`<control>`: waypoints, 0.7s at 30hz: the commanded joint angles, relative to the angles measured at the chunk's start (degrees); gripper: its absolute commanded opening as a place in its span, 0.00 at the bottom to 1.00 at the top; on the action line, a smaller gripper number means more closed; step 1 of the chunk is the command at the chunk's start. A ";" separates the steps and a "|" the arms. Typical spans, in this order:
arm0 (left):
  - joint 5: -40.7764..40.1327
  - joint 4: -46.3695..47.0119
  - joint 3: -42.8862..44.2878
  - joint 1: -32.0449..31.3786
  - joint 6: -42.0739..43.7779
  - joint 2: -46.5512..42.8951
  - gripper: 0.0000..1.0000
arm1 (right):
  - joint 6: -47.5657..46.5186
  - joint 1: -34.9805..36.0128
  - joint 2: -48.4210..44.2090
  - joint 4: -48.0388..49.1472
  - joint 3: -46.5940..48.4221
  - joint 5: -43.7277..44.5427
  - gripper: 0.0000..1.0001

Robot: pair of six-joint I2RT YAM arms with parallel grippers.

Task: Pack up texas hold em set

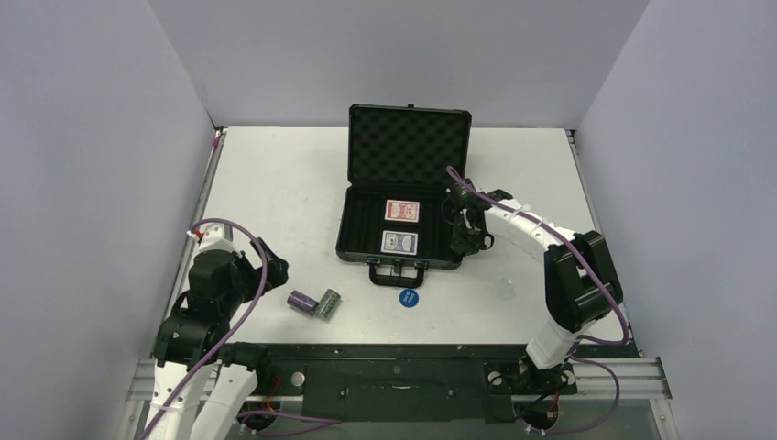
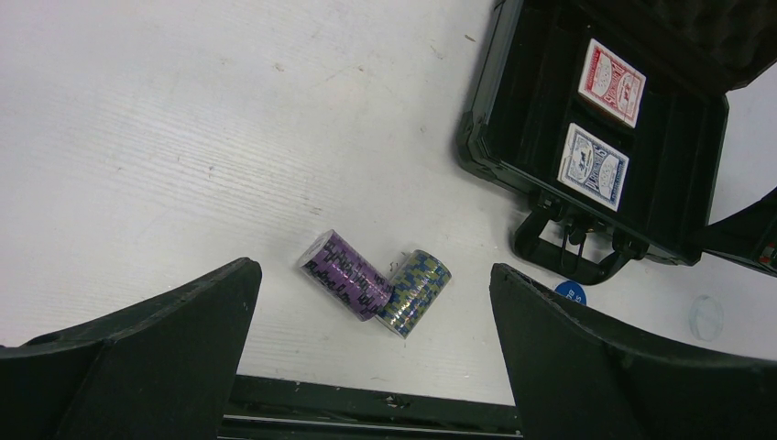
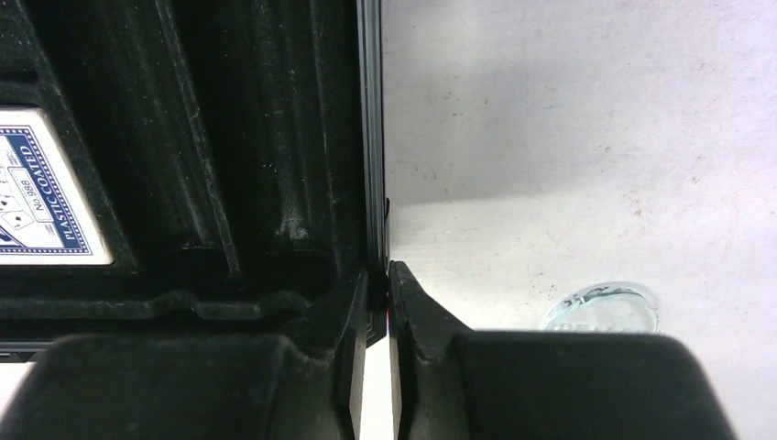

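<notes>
The black case point(image 1: 343, 220) lies open mid-table with its foam lid point(image 1: 409, 145) raised. A red deck point(image 1: 401, 211) and a blue deck point(image 1: 399, 243) lie inside. A purple chip stack point(image 1: 301, 301) and a green chip stack point(image 1: 328, 303) lie on their sides, touching, near the front edge. A blue disc point(image 1: 409, 298) lies before the case handle and a clear disc point(image 1: 503, 291) to its right. My left gripper point(image 2: 374, 269) is open above the purple stack point(image 2: 346, 274) and green stack point(image 2: 415, 292). My right gripper point(image 3: 379, 275) is shut on the case's right wall point(image 3: 369, 137).
White walls enclose the table on three sides. A black rail point(image 1: 394, 353) runs along the near edge just below the chip stacks. In the right wrist view the clear disc point(image 3: 600, 307) lies on the table just right of my finger.
</notes>
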 commanded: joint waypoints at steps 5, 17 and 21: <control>0.30 2.72 0.29 -0.12 0.27 -0.11 0.96 | -5.66 -7.02 0.01 -0.99 -0.69 2.89 0.01; 0.53 2.98 0.20 -0.13 0.40 0.37 0.96 | -6.71 -9.16 -0.56 -0.50 -0.45 -1.19 0.15; 0.19 3.00 0.07 -0.10 0.26 0.45 0.96 | -7.05 -9.04 -2.26 -2.36 1.19 0.05 0.31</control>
